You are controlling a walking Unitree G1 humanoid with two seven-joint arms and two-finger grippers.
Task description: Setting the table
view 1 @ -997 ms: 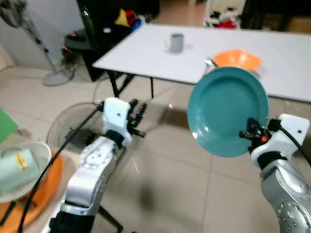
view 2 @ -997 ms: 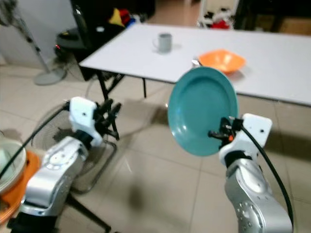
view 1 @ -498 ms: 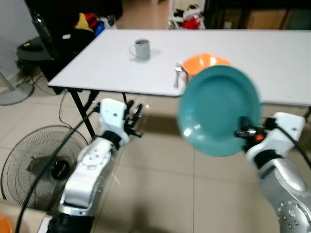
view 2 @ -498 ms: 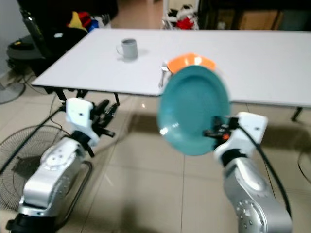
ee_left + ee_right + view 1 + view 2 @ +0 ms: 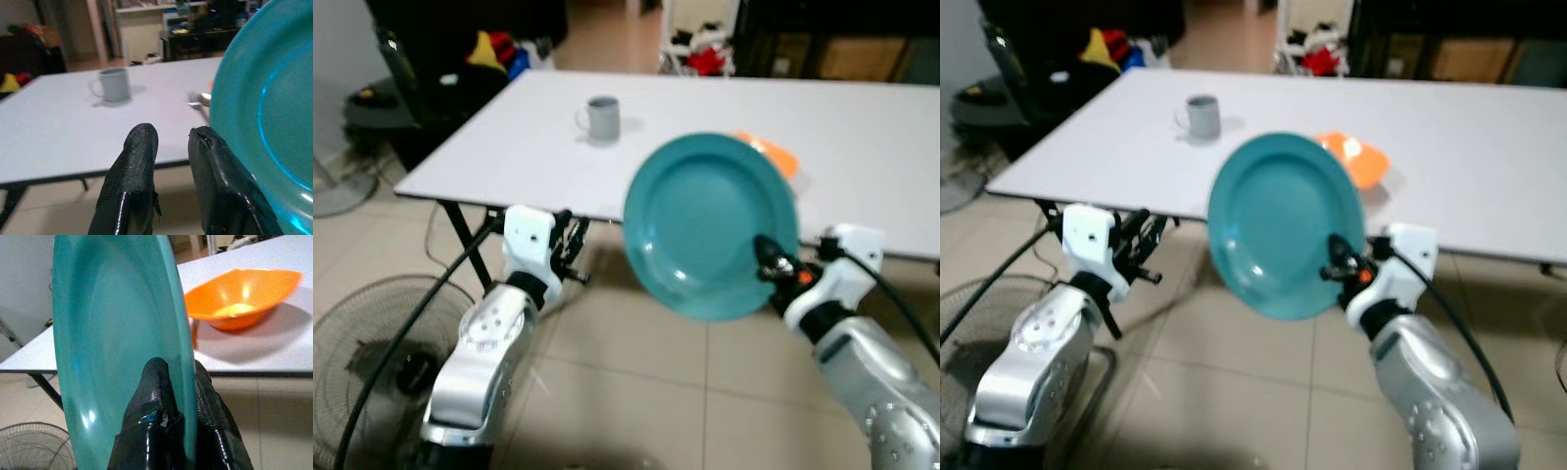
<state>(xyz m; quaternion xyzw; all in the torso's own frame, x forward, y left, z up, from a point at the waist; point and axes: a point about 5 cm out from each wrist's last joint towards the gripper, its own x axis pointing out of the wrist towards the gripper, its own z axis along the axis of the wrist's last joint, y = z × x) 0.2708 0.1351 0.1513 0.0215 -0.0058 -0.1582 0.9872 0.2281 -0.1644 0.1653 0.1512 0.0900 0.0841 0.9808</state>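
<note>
Since 0.5 s ago the teal plate (image 5: 710, 225) has been carried further toward the robot's left, so that the orange bowl (image 5: 1359, 160) on the white table (image 5: 1489, 137) is now seen past its right edge rather than above it; much of this shift is owed to the right arm having moved. The plate is held upright, on edge, above the tiled floor (image 5: 1234, 372) and short of the table's near edge, its hollow face turned toward the head camera. Its lower right rim is pinched between the 2 black fingers (image 5: 156, 387) of the right gripper (image 5: 172, 382), which are closed narrowly on it. The left gripper (image 5: 171, 147) is held out low, in front of the table edge and just beside the plate's rim without touching it; its 2 fingers are set close together with a slim gap and nothing between them. On the table a grey mug (image 5: 602, 117) stands upright, well apart from the bowl; what it holds cannot be told. A spoon-like utensil (image 5: 198, 100) is seen beside the bowl, too blurred to name surely. The bowl's inside appears bare. A floor fan (image 5: 357, 367) lies below the left arm, and dark furniture with coloured clutter stands beyond the table.
</note>
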